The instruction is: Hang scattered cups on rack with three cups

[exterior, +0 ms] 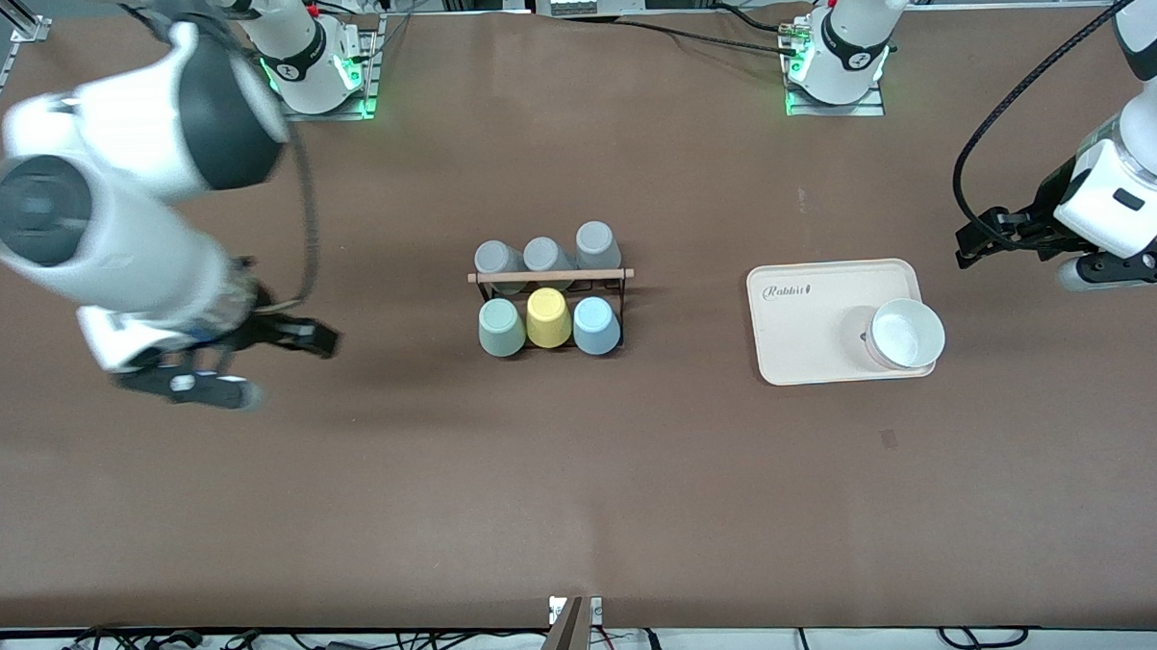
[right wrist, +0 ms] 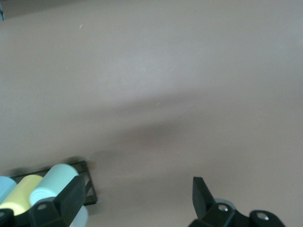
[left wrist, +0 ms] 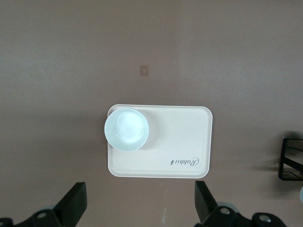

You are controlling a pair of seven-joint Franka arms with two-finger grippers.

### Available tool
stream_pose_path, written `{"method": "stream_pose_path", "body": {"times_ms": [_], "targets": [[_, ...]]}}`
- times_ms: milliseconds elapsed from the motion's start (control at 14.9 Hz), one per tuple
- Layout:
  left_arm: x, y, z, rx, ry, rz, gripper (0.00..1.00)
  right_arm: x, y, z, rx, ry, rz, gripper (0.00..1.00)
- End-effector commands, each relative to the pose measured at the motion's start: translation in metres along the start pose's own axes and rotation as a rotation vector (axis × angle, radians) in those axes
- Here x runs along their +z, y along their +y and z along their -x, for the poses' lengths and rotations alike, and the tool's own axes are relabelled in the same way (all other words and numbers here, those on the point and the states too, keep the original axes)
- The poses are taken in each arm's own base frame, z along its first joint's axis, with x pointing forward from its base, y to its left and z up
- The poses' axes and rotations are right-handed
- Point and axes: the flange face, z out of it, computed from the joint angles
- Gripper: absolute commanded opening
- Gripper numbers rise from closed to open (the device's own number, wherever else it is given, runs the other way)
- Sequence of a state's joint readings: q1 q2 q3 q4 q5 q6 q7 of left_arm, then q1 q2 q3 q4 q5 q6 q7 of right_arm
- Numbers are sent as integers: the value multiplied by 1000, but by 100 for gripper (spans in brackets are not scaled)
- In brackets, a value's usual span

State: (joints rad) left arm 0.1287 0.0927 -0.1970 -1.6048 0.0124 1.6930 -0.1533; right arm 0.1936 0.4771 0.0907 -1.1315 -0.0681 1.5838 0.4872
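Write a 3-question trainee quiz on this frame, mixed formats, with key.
1. True or false: the pale mint green plastic tumbler and the light blue plastic tumbler lie loose on the table, away from the black wire rack with the wooden rod.
2. How many cups sit on the rack in total? A) three B) five C) six
3. Fill in: the white round bowl sits on the cream rectangular ______.

Key
1. False: both are on the rack, flanking a yellow tumbler, in the row nearer the front camera.
2. C, counting the three grey tumblers.
3. tray.
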Motion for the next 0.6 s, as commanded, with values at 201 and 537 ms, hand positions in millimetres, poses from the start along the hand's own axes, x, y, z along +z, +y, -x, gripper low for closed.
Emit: {"method": "stream_pose_path", "body": {"times_ms": [201,537], "targets": [[-5,-4,-1,10,6,23,100,-36,80,8,-81,-27,10,100],[-5,-3,-1,12,8,23,100,-48,121,37,-95,22,7,100]]}}
